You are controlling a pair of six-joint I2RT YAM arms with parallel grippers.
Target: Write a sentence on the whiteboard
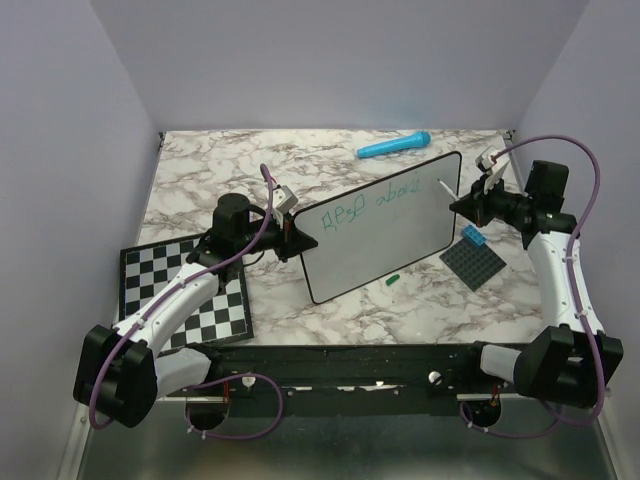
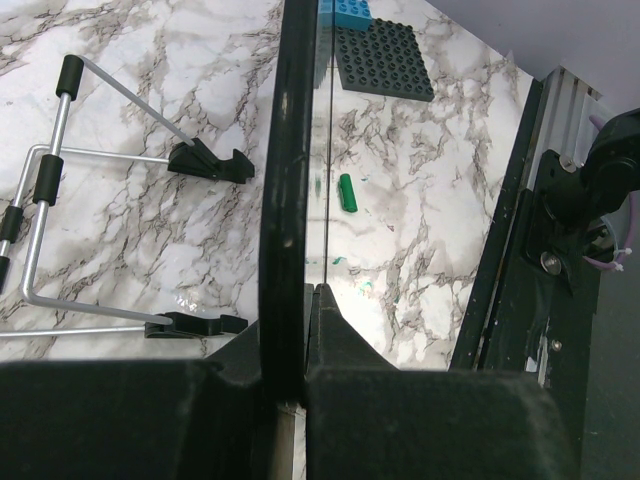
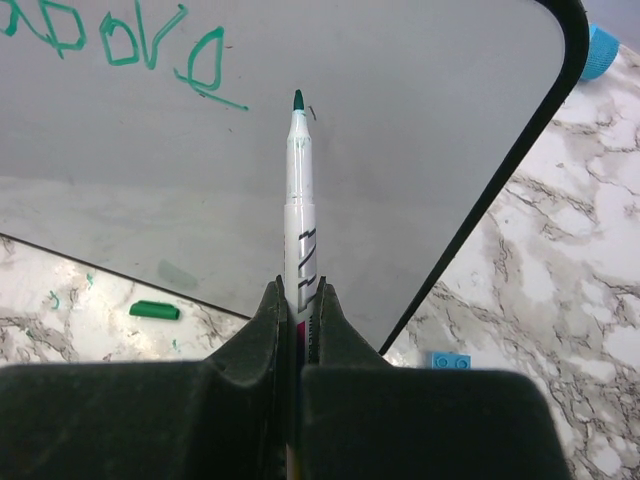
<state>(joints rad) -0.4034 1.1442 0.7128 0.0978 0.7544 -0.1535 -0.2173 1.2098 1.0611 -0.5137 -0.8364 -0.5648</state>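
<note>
A marble-patterned table [image 1: 220, 170] is seen from above, with two robot arms at its near edge. The board [image 1: 400, 240] stands mid-table on its lower edge, leaning back, its long side running diagonally from near left to far right. A wire stand [image 2: 210, 163] with black feet is seen behind it in the left wrist view.

The left gripper [image 1: 297, 240] is clamped on the board's left edge, a finger pressed on each side of the black rim [image 2: 285, 150].

The sentence [image 1: 365, 210] is seen as one line of loopy green writing across the upper part of the board, ending short of the right edge.

The right gripper [image 1: 462, 205] is closed on a white marker [image 3: 298, 200], which is held by its barrel and pointed at the bare white area right of the last letters [image 3: 205, 70]. The green tip [image 3: 298, 100] is very close to the surface; whether it touches cannot be told.

A green cap [image 1: 393, 279] lies on the table just in front of the board. A dark studded baseplate [image 1: 473, 262] lies near the board's right end, with a blue brick [image 1: 474, 237] at its far edge. A checkerboard [image 1: 140, 270] lies at the left, partly under the left arm. A blue object [image 1: 393, 146] lies behind the board.
</note>
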